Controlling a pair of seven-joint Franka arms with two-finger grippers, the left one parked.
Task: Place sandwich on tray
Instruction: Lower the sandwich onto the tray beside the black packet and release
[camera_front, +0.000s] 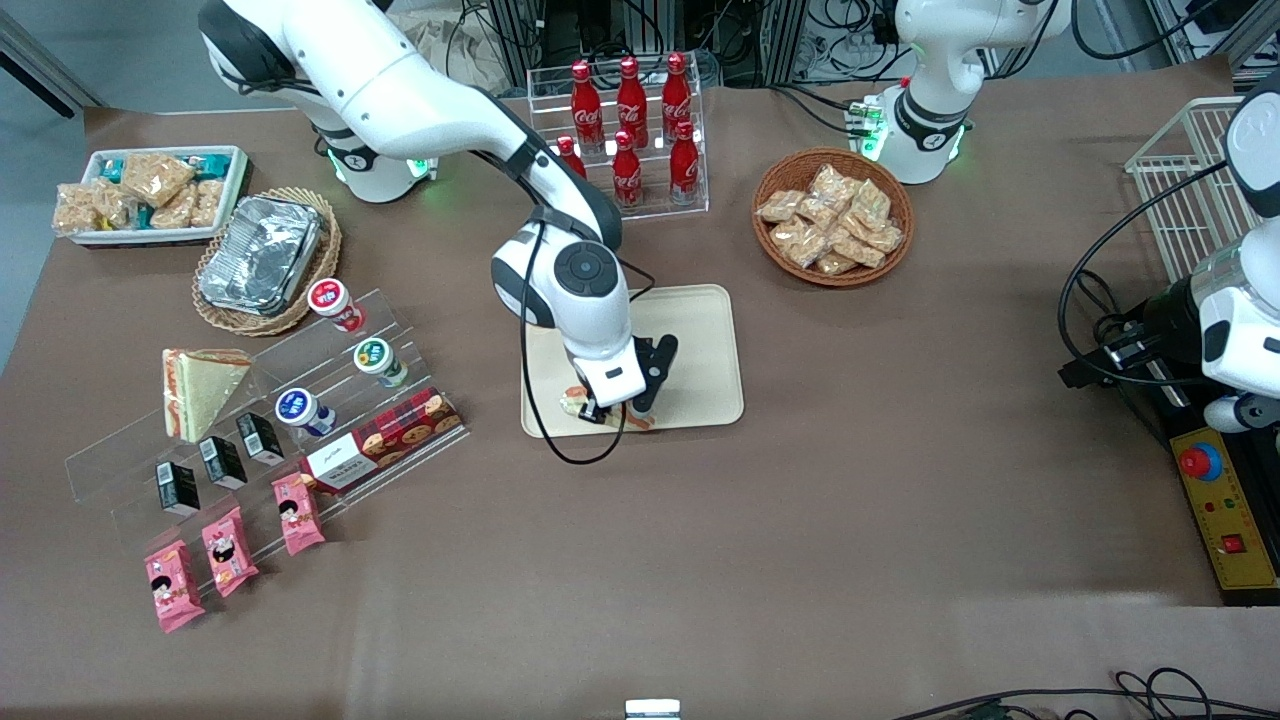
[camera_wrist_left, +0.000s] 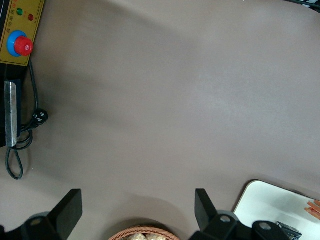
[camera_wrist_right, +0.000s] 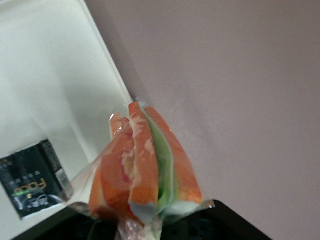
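The sandwich (camera_wrist_right: 145, 165) is a clear-wrapped wedge with orange filling and a green layer. My right gripper (camera_front: 612, 408) is shut on it, holding it by one end. In the front view only a pale bit of the sandwich (camera_front: 576, 401) shows beside the gripper, low over the corner of the cream tray (camera_front: 700, 340) nearest the front camera. In the right wrist view the sandwich hangs over the tray (camera_wrist_right: 50, 75) rim, where the tray meets the brown table. Whether the sandwich touches the tray I cannot tell. A corner of the tray (camera_wrist_left: 265, 205) shows in the left wrist view.
A small black carton (camera_wrist_right: 34, 184) lies on the tray near the sandwich. A second wrapped wedge (camera_front: 200, 390) sits on the acrylic shelf (camera_front: 150, 450) with cups and packets. A cola bottle rack (camera_front: 630, 130), snack basket (camera_front: 832, 215), foil container (camera_front: 262, 252) and white snack bin (camera_front: 150, 195) ring the tray.
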